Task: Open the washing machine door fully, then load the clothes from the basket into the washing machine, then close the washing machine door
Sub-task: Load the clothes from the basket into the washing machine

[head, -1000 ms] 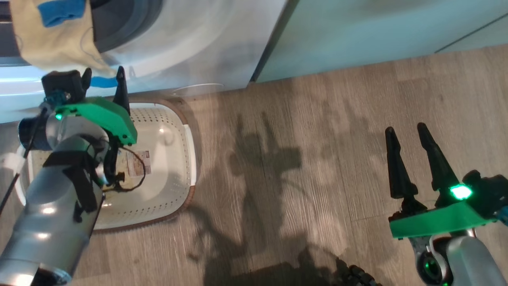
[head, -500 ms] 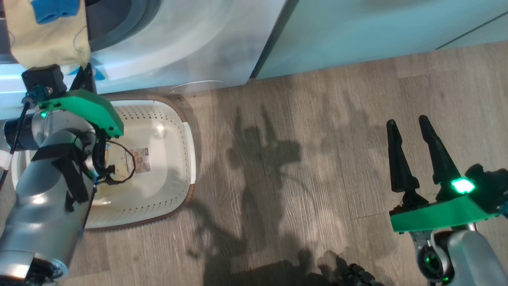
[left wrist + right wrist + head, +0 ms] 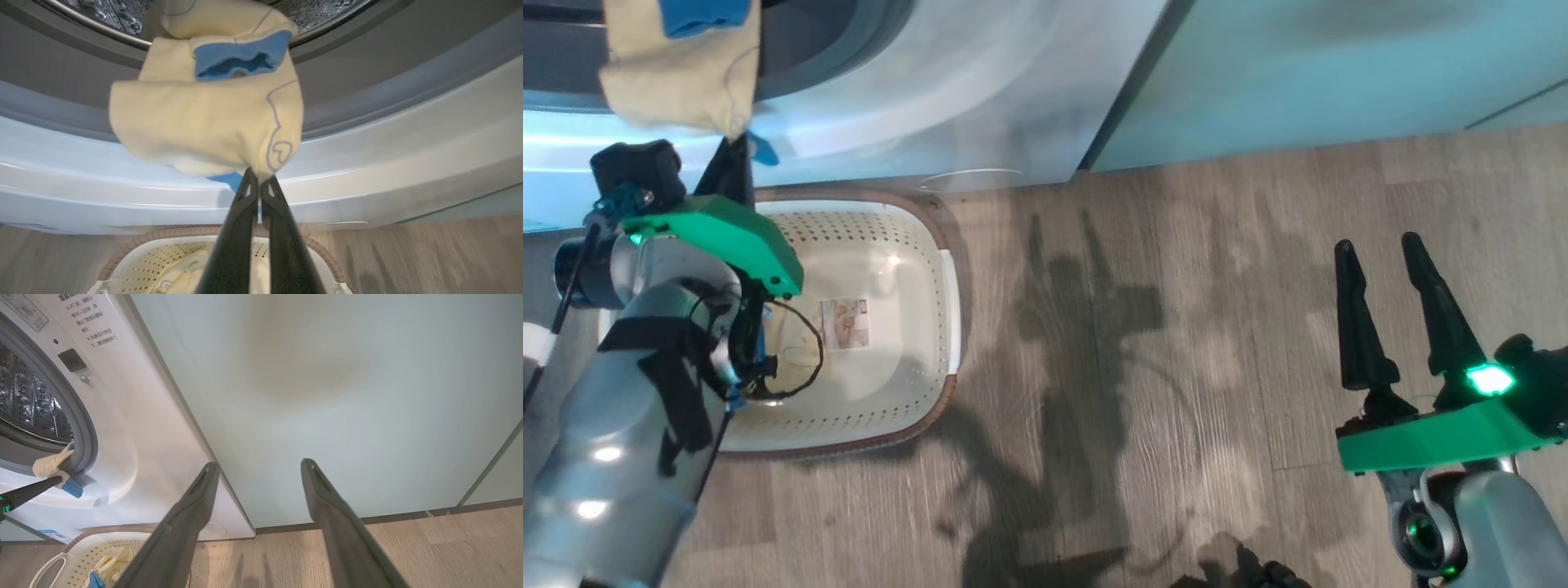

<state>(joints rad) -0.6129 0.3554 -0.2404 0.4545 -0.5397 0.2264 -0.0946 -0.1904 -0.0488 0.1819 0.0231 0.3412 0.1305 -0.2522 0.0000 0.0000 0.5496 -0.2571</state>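
Since the big white front-loading washing machine [image 3: 980,98] shows its steel drum [image 3: 24,404] uncovered behind the grey rubber ring [image 3: 88,428], the door-opening step looks finished and unloading is under way.

One soft pale yellow garment [image 3: 204,130], with a bright blue patch and a faint printed outline, lies half in and half out. Its upper part goes over the ring into the drum mouth, and its lower part hangs down the white front. The left gripper [image 3: 258,181] is clenched, its two long dark fingers pressed together at the lowest corner of the hanging cloth. In the left wrist view it appears to pinch the hem there.

Just below, the small rectangular cream plastic basket [image 3: 907,245], with perforated sides and a brown rim, stands on the grey wood-grain floor [image 3: 1217,327], close against the foot of the machine. A small crumpled heap of the same yellow and blue clothes [image 3: 108,559] lies in it, beside the label on its floor.

The right gripper [image 3: 1376,242] hangs well apart to the right above the bare boards. Its jaws are spread wide with nothing between them, and they point towards the pale green cabinet [image 3: 1339,65].

By my reckoning the task is near its middle. The draped piece has to be pulled fully out past the ring and join the heap in the basket, and the door is not yet closed. Any cloth left trailing over the lip would likely foul that closing.
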